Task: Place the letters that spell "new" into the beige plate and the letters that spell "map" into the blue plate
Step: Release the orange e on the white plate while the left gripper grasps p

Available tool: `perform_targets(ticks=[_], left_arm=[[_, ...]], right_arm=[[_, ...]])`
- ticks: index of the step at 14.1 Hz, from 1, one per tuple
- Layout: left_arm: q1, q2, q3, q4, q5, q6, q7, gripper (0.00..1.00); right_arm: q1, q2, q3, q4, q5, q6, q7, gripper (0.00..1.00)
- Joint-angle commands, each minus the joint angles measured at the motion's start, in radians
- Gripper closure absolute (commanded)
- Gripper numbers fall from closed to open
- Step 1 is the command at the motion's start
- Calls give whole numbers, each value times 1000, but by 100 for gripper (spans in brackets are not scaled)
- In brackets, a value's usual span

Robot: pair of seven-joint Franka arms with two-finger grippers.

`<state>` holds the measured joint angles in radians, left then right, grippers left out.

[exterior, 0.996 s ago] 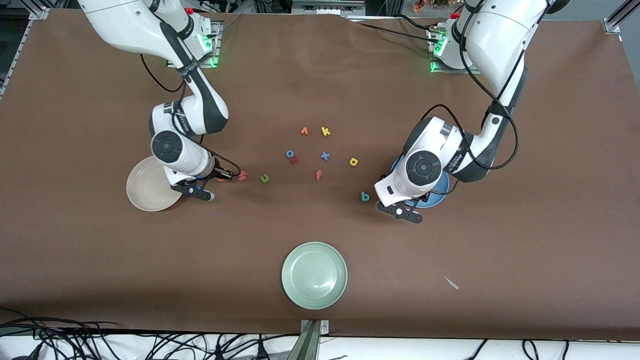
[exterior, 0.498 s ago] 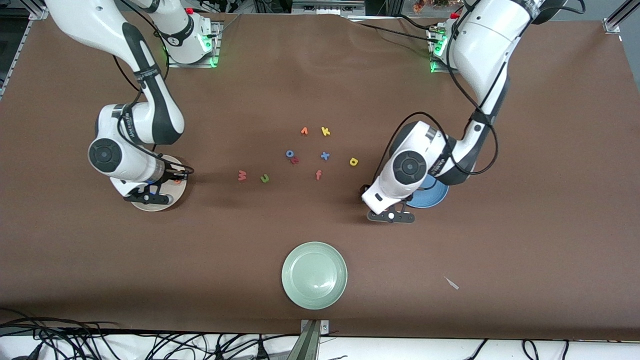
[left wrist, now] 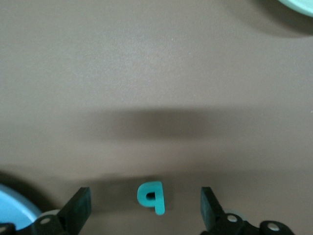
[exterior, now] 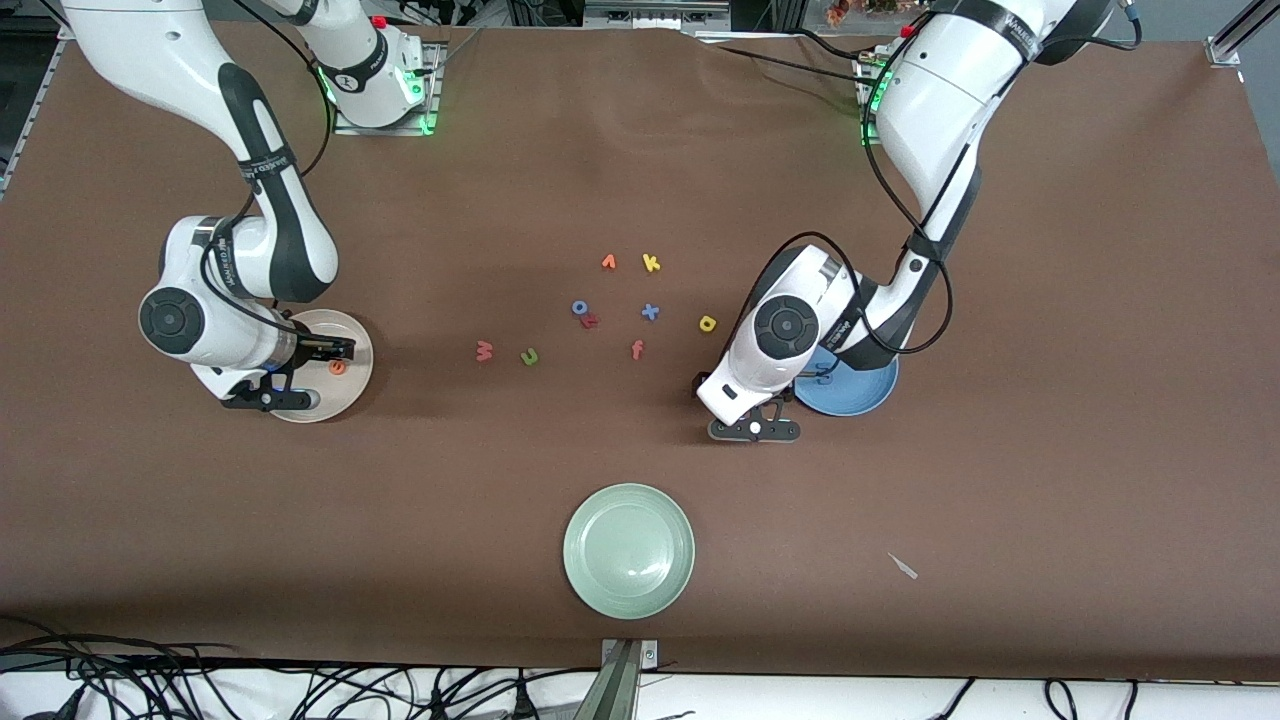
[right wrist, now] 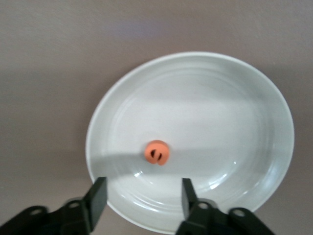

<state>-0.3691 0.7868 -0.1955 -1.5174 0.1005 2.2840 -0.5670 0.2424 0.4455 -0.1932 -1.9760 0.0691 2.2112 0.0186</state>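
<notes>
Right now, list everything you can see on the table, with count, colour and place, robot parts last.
beige plate: one, at the right arm's end.
orange e: one, lying in the beige plate.
blue plate: one, at the left arm's end.
green plate: one, pale, nearest the front camera.
teal p: one, on the cloth below the left gripper's open fingers.
loose letters: nine, mixed colours, mid-table.
white scrap: one, beside the green plate.
right gripper: open, over the beige plate.
left gripper: open, above the teal p.
</notes>
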Motion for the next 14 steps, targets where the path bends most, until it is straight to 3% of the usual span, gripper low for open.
perform_targets(ticks=[1,3,7,10,14], left_arm=[[-10,12,5,-3,-10,19,-4,9],[-25,12,5,-23,-12,19,-11,20],[-41,19,7,-38,-8,19,-53,27],[-41,19,10,-38,2,20,-53,41],[-34,17,10,-37,30,20,-53,46]], right_arm=[[21,-10,11,34,8,-56,58,0],[29,-13,46,40,8,-57,131,0],[29,-22,142,40,8,-45,270,0],[29,-24,208,40,8,-39,355,0],[31,-24,244,-3,8,45,379,0]])
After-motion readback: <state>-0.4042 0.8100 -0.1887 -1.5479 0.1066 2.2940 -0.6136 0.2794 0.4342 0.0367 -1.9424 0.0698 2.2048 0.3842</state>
